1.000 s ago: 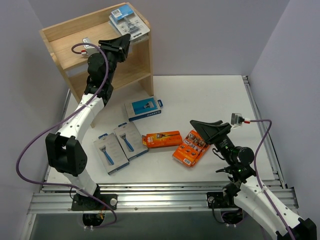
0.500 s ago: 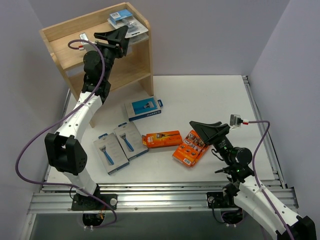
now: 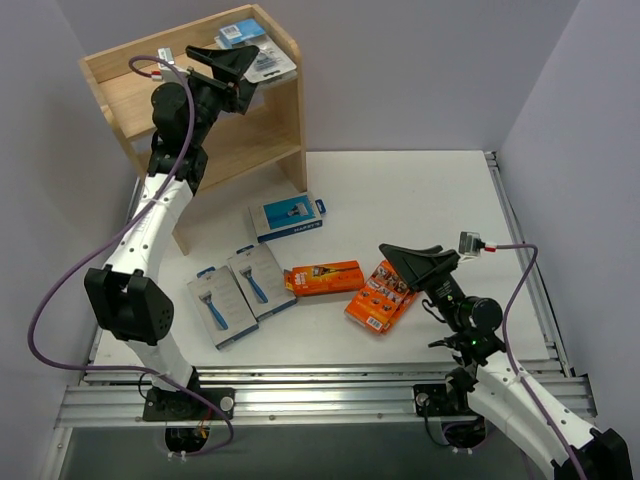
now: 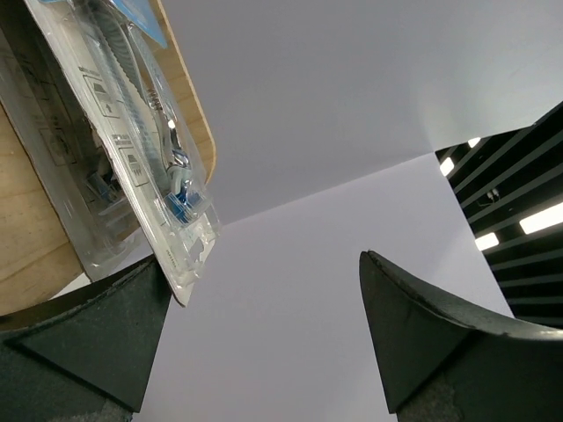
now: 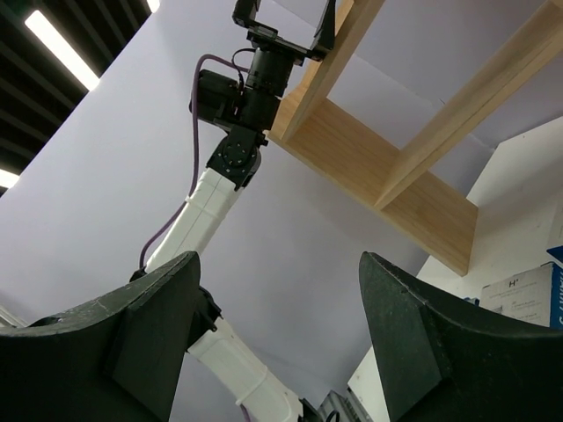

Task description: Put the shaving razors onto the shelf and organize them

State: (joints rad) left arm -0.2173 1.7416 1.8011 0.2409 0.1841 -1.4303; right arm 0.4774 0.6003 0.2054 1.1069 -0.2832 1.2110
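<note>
Left gripper (image 4: 264, 260) opened wide and empty at the shelf (image 3: 284, 118) top.
The clear blister pack (image 4: 132, 149) is seen just beside one finger, laid on the top tier with one corner past the edge; the right gripper (image 3: 421, 262) is held with fingers apart, nothing between them, over the table (image 3: 420, 190) near two orange boxes (image 3: 323, 277); three grey-and-blue boxes (image 3: 222, 308) are laid further left.

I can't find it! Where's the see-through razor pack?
In the top view, the clear pack lies atop the shelf, right end, beside the left end effector.
</note>
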